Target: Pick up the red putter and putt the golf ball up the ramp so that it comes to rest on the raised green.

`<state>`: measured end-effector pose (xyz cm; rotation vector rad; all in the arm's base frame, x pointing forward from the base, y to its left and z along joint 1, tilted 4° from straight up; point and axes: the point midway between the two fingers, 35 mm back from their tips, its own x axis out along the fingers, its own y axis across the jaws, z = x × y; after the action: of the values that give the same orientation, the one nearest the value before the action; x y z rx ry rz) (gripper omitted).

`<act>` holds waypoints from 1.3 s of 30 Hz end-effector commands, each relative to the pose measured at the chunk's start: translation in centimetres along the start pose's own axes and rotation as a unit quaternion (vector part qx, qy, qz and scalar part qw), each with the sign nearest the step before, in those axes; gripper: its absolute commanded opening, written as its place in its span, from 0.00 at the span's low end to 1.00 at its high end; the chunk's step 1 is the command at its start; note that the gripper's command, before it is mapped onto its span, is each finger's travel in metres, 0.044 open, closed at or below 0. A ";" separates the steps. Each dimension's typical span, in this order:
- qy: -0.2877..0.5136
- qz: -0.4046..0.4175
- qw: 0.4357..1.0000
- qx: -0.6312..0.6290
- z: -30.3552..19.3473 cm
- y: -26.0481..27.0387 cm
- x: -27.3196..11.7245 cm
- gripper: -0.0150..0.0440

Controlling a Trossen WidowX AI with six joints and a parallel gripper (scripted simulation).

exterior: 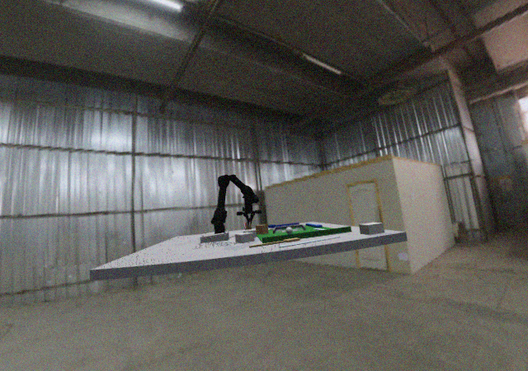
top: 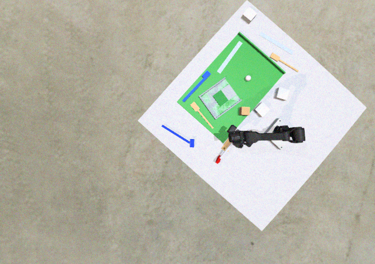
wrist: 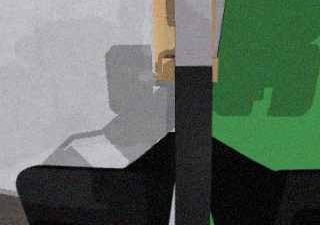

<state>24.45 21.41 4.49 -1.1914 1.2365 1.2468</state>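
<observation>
My gripper (exterior: pixel 250 222) (wrist: pixel 186 139) is shut on the black grip of the red putter (top: pixel 218 159) (wrist: pixel 193 100). In the wrist view its grey shaft runs up over a light wooden piece (top: pixel 224 146) (wrist: pixel 163 20). In the top view the red head shows beyond that piece, and the arm hides the fingertips. I cannot tell whether the putter still rests on the wood. The white golf ball (top: pixel 248 78) (exterior: pixel 289 229) lies on the green mat (top: pixel 257 64). Left of the ball, in the top view, a grey-edged ramp structure (top: pixel 233 95) surrounds a green square (top: pixel 220 97).
An orange-brown block (top: pixel 244 111) (exterior: pixel 261 228) and white blocks (top: pixel 262 109) (top: pixel 282 93) stand between arm and ball. Blue mallet shapes (top: pixel 195 87) (top: pixel 176 134) and wooden ones (top: pixel 203 117) (top: pixel 286 63) lie around. A low wall (top: pixel 262 52) edges the mat; a pale strip (top: pixel 229 57) lies on it.
</observation>
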 end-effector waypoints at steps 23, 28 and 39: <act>-0.007 -0.008 0.998 0.063 -2.1 -1.4 -8.0 0.25; -0.015 -0.007 0.993 0.118 -4.1 -2.3 -7.9 0.25; -0.023 -0.008 0.971 0.238 -9.5 -4.2 -8.2 0.25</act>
<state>28.51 13.53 12.21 -0.8716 1.3767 0.9474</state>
